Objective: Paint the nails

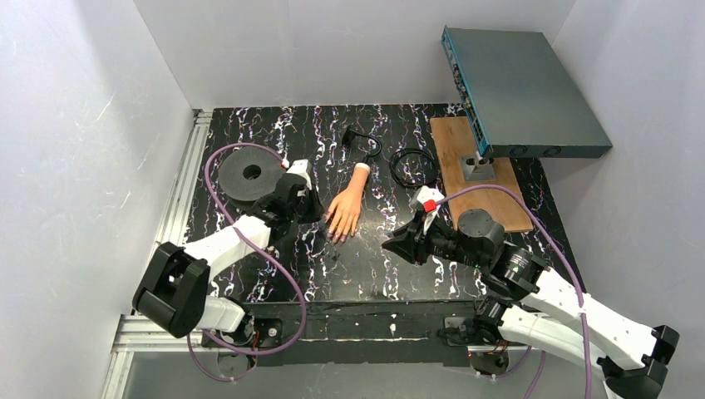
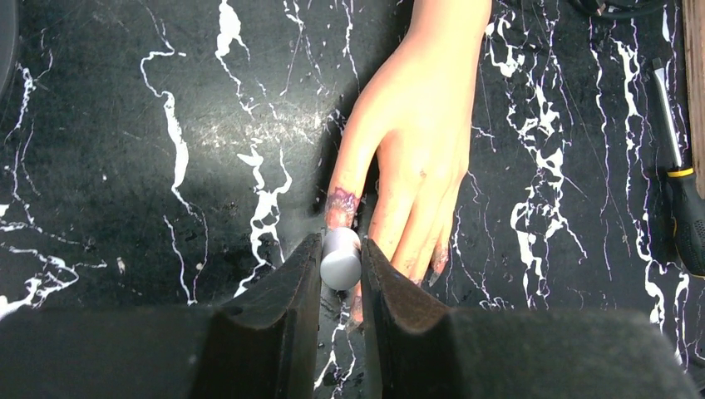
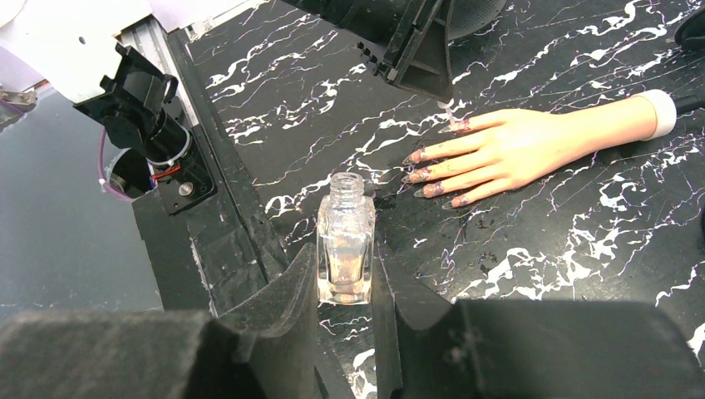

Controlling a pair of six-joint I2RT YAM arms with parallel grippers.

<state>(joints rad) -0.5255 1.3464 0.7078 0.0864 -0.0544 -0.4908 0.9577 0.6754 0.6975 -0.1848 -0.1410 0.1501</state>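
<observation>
Pinching a small grey round brush cap [image 2: 341, 264], left gripper [image 2: 341, 249] is hovering just beside the dark purplish nails [image 2: 342, 202] of a flesh-coloured mannequin hand [image 1: 345, 212] lying mid black marbled table [image 1: 366, 274]. Jaws of right gripper [image 3: 343, 259] are clamping an open clear glass bottle [image 3: 345, 220].

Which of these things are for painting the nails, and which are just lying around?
For the job:
flesh-coloured mannequin hand
its tiny purplish nails
clear glass polish bottle, in the right gripper
grey round brush cap, in the left gripper

Just lying about:
black flat roll
black coiled cable
brown wooden board
grey-blue metal box
black-handled screwdriver
</observation>
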